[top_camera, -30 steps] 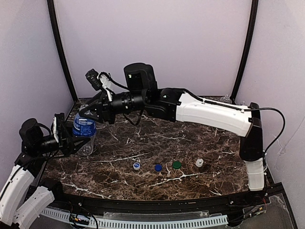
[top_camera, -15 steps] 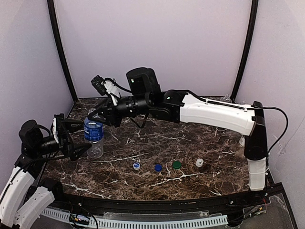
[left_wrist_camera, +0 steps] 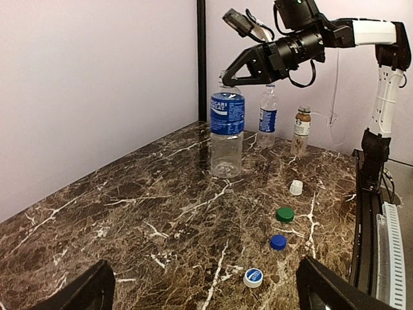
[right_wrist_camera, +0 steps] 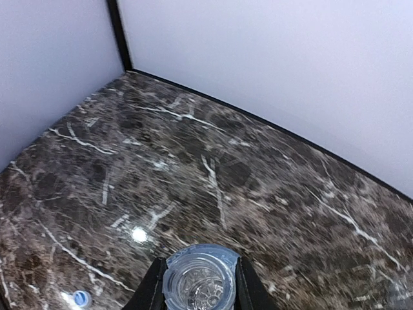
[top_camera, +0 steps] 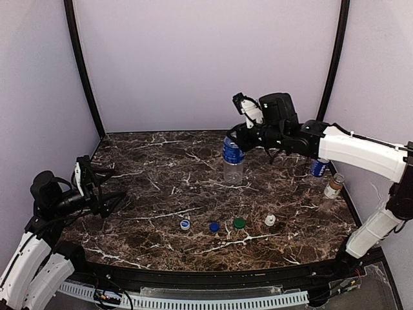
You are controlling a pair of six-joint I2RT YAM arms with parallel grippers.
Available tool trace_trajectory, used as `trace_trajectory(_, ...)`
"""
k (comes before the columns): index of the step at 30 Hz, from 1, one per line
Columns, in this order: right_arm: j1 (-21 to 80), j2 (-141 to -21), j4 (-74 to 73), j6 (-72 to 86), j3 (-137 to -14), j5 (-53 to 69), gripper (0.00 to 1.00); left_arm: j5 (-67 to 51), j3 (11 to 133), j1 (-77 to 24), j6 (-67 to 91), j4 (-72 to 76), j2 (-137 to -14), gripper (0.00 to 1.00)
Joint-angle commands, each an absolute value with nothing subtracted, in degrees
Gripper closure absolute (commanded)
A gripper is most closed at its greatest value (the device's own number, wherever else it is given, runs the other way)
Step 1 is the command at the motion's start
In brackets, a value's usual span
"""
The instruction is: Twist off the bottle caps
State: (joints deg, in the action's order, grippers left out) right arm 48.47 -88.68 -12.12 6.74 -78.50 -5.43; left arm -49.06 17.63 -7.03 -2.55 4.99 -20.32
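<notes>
The marble table (top_camera: 161,161) is being crossed by the right arm (top_camera: 361,150). Its right gripper (top_camera: 231,137) is being kept pinched narrowly on the neck of the blue-labelled bottle (top_camera: 233,158). That bottle is being held upright well behind the green cap (top_camera: 239,223), and its open, capless mouth is being shown in the right wrist view. The left gripper (top_camera: 120,183) is being held spread wide and empty, far to the left of the green cap. A second blue-labelled bottle (top_camera: 319,166) and the brown coffee bottle (top_camera: 333,186) are being left standing behind and to the right of the green cap. The blue cap (top_camera: 214,227) is lying just left of the green cap, the blue-and-white cap (top_camera: 185,225) farther left, and the white cap (top_camera: 270,220) to its right.
</notes>
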Motion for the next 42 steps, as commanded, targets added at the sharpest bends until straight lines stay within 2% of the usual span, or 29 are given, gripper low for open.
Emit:
trace_trajectory(1,42.5,-83.6,-10.2,10.4,-68.7,-13.8,1.00,-44.7,15.2,-7.1,1.2,7.1,-19.7,0.01)
trace_trajectory(5,36.4,-81.5,-4.3,12.7,-61.7,-13.3,1.00,-43.4,13.5,-6.7,1.5,6.4,-19.0,0.01)
trace_trajectory(12,30.3,-83.3,6.3,14.0,-56.4,-11.9,1.00,-41.7,12.1,-6.2,0.7,5.5,-18.1,0.01)
trace_trajectory(18,26.1,-85.7,10.2,13.0,-55.6,-12.0,1.00,-41.7,11.8,-6.1,0.5,5.2,-18.0,0.01)
trace_trajectory(25,25.7,-85.3,8.2,11.8,-55.3,-11.7,1.00,-41.5,11.6,-5.9,0.4,5.7,-18.0,0.01)
trace_trajectory(26,25.7,-85.1,7.6,11.7,-55.3,-11.5,0.95,-41.5,11.5,-5.9,0.5,5.8,-18.0,0.01)
trace_trajectory(27,25.7,-85.0,7.0,11.6,-55.3,-11.2,0.85,-41.6,11.4,-5.9,0.6,6.0,-18.0,0.01)
trace_trajectory(30,25.7,-84.1,5.3,11.3,-55.7,-11.1,0.50,-41.7,11.3,-5.9,0.7,6.1,-18.1,0.01)
trace_trajectory(37,25.7,-81.3,1.0,9.1,-58.8,-11.7,0.03,-41.8,11.4,-5.9,0.8,6.1,-17.8,0.01)
trace_trajectory(42,25.6,-78.8,-5.2,7.2,-62.4,-12.8,0.01,-41.2,11.3,-5.7,0.9,6.1,-17.5,0.01)
